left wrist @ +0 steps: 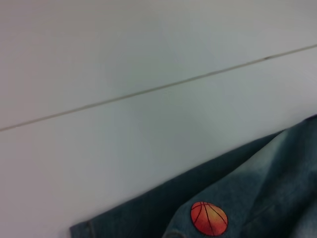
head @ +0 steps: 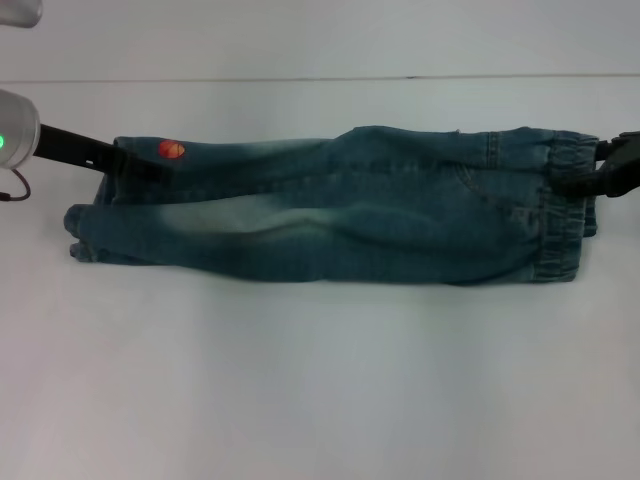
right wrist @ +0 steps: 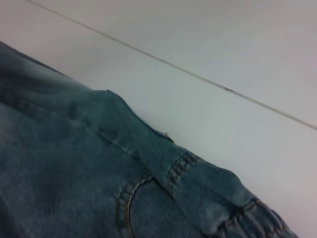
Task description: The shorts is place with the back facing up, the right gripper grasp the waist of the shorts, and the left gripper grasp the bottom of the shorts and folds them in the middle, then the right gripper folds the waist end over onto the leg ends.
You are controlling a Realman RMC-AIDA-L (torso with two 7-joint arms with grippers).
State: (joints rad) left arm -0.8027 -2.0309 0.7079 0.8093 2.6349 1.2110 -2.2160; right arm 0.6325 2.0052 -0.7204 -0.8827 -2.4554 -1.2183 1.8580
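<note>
Now the shorts [head: 330, 210] lie folded lengthwise — left gripper [head: 118, 163] at hems, right gripper [head: 590, 180] at waistband.

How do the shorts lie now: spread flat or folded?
Folded lengthwise: the shorts form a narrow strip, both leg ends stacked at the left.

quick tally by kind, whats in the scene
shorts: 1, blue denim, folded lengthwise
orange ball patch: 1, at the leg end
grippers: 2, left gripper at the leg end, right gripper at the waistband
table: 1, white
total: 5
</note>
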